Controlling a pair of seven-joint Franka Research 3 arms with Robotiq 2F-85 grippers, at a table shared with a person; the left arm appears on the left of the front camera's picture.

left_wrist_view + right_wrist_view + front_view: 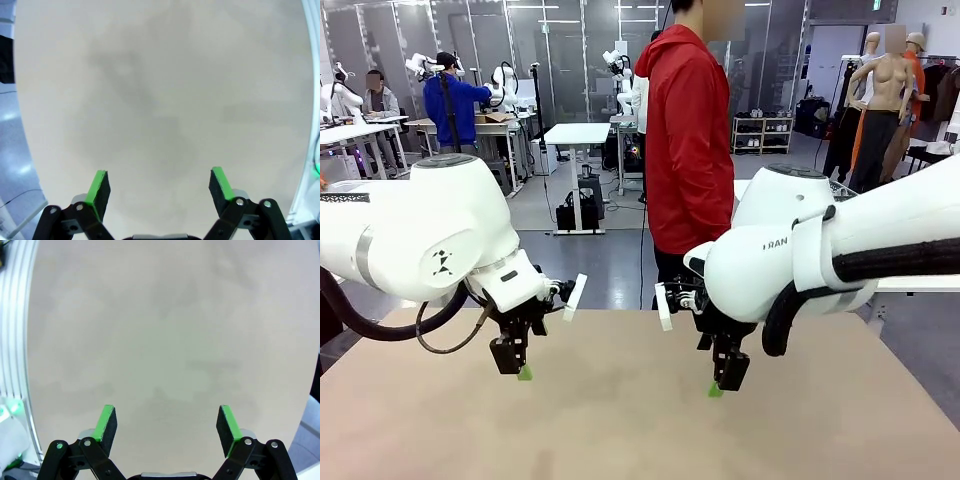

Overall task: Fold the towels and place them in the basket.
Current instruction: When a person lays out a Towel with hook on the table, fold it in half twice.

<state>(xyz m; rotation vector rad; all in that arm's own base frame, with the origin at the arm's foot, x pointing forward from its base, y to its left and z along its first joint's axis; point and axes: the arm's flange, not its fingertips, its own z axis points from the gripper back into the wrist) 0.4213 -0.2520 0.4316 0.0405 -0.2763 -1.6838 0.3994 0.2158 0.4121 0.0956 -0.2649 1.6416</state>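
Observation:
The towels and the basket are out of view. My left gripper [520, 370] hangs over the bare tan table [620, 420], pointing down. In the left wrist view this left gripper [160, 187] stands open, its green pads [98, 192] wide apart with only tabletop between them. My right gripper [722, 385] hangs at about the same height over the table's middle right. Seen from the right wrist, the right gripper [167, 430] is open too, with nothing between its green pads [106, 427].
A person in a red jacket [685, 140] stands at the far side of the table, behind its middle. An aluminium rail [15, 340] runs along the table's edge in the right wrist view. Grey floor [12, 150] shows past the table edge in the left wrist view.

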